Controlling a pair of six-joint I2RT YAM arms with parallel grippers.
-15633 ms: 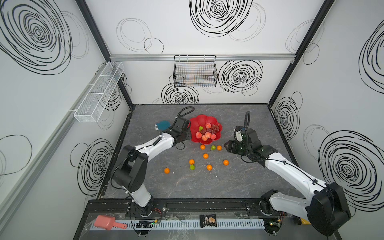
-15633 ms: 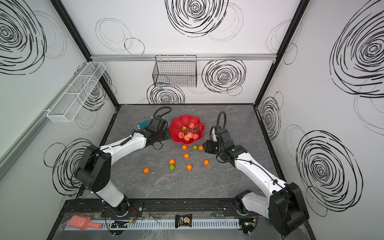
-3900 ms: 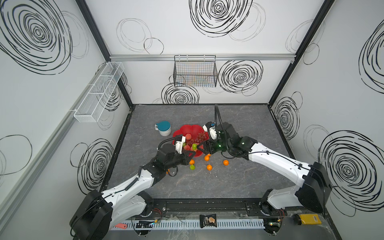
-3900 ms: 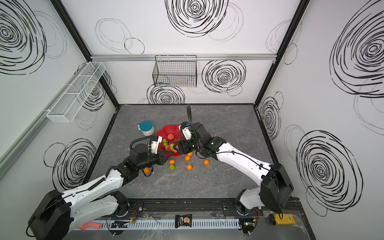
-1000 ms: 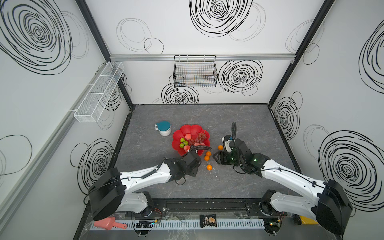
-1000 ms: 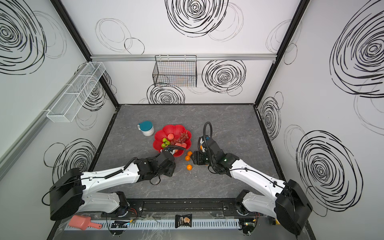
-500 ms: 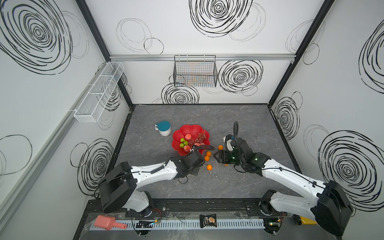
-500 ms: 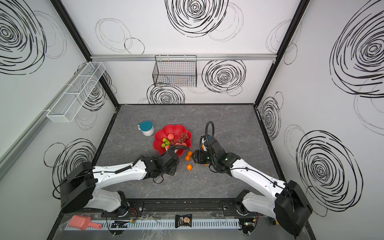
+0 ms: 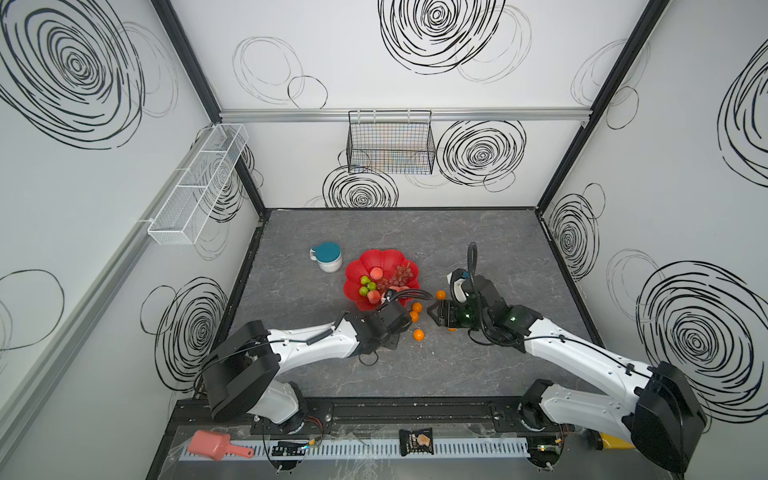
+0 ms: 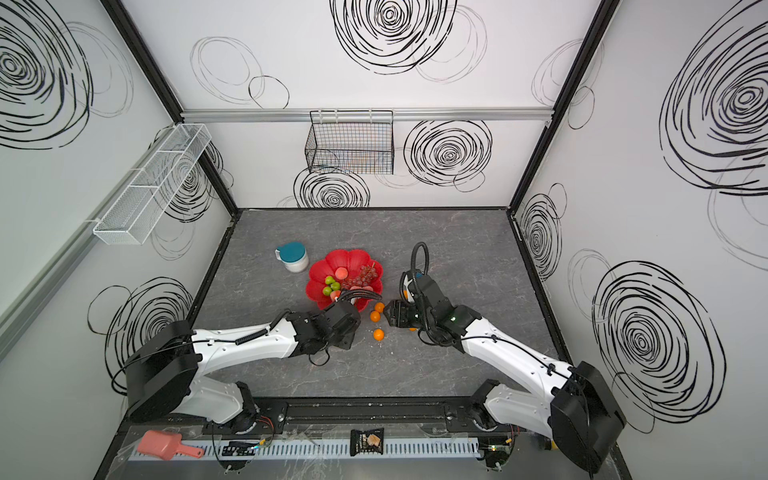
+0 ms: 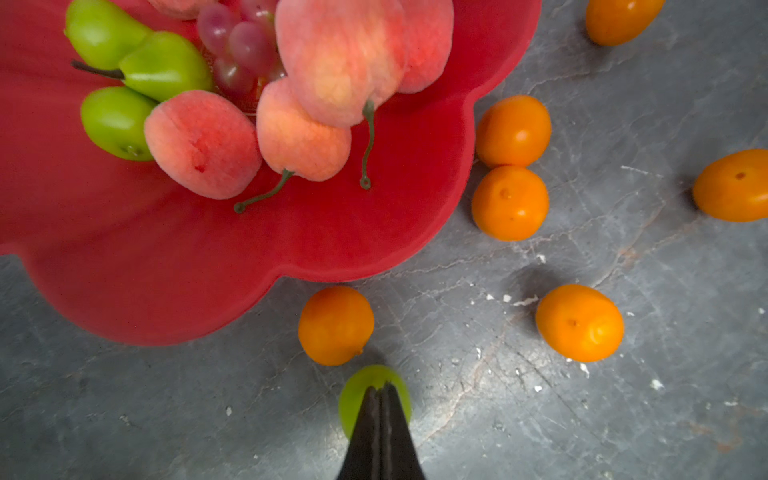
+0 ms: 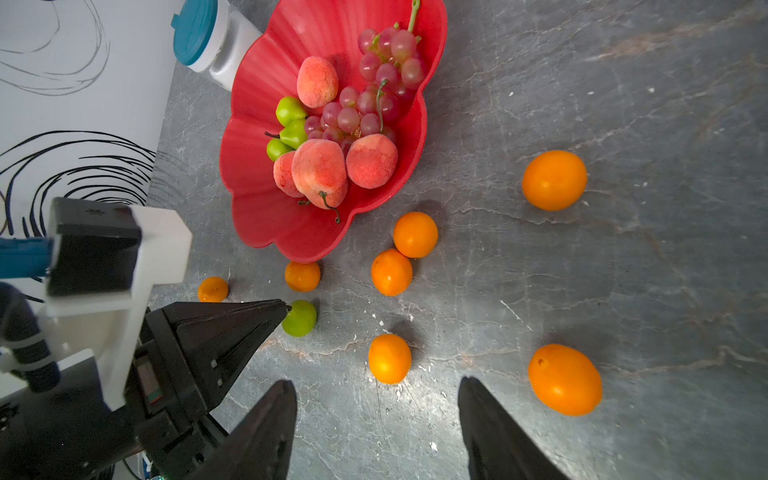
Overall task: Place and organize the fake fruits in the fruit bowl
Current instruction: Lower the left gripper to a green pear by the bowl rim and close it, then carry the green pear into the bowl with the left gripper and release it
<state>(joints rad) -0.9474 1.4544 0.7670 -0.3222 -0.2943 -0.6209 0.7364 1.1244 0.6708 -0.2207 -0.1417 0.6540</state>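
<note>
My left tool (image 11: 380,390) is pinched fully together, and its tips rest on top of a loose green pear (image 12: 300,319) lying on the bench (image 9: 457,374). I cannot tell whether a stem is caught between the tips; the pear's body is outside them. That pear lies just off the near rim of the fruit bowl (image 12: 257,208), with one orange (image 12: 302,276) between it and the rim.

My right tool (image 12: 376,382) stands wide, with only bare bench between its fingers. It points toward the left tool from the right-edge side. Another orange (image 12: 390,358) lies just ahead of its tips.

The fruit bowl sits near the middle of the bench, a little toward the left edge. A white mug (image 9: 326,257) with a teal lid stands just beside its far-left rim. In the bowl I count five peaches (image 12: 319,172), three pears (image 12: 294,133) and the grape bunch (image 12: 374,95). The grapes are on the bowl's far-right side, the pears on its left side, and most of the peaches are toward the near rim.

Seven oranges (image 12: 555,180) lie out on the bench, spread off the bowl's near and right sides. Two of them touch each other (image 12: 415,235) just beside the rim.
</note>
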